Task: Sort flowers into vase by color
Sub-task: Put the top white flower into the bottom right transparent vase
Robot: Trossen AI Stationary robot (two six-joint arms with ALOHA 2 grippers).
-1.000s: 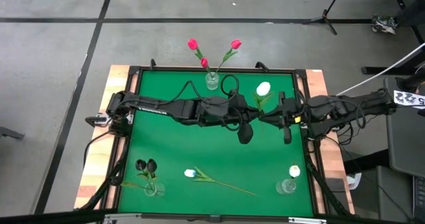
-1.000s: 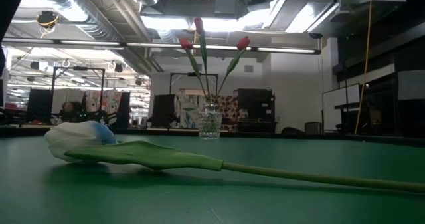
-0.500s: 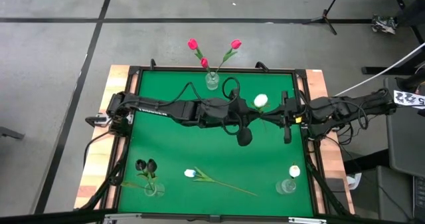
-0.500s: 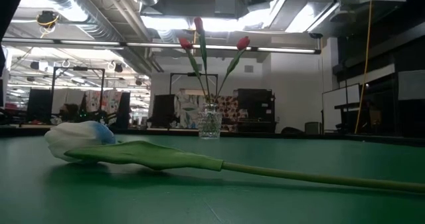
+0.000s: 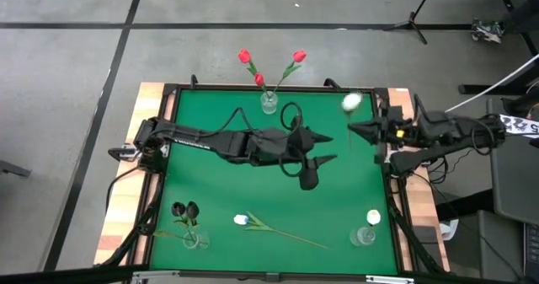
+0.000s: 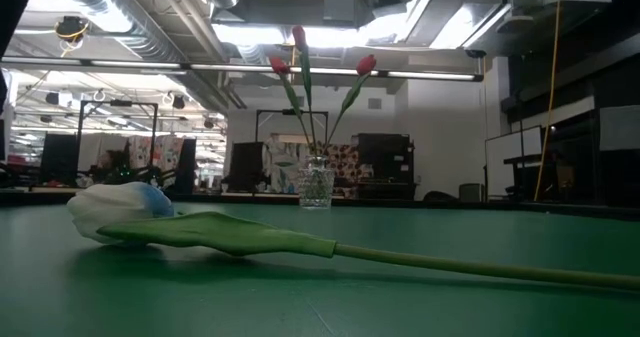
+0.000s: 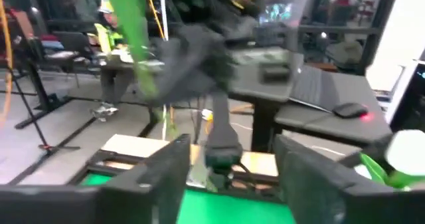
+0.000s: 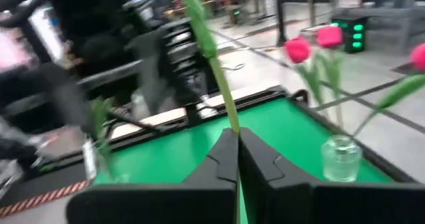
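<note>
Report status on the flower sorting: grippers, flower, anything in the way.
Right gripper shut on white tulip, near the table's right edge. Left gripper open at mid-table, empty. Another white tulip lies loose on the green mat. Nothing in the way.

gripper point(image 8: 238, 151) pinching green stem point(image 8: 211, 58), pink tulips point(image 8: 312, 44)

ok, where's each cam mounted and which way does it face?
High: overhead, straight down on the green table; both arms, left tool and right tool show.
Low: table height, level across to the pink tulip vase; no arm visible.
Left wrist: past its open fingers toward the right arm.
Right wrist: past its fingers shut on a green stem.
Shared: high, low and right wrist views all show the pink tulip vase.
</note>
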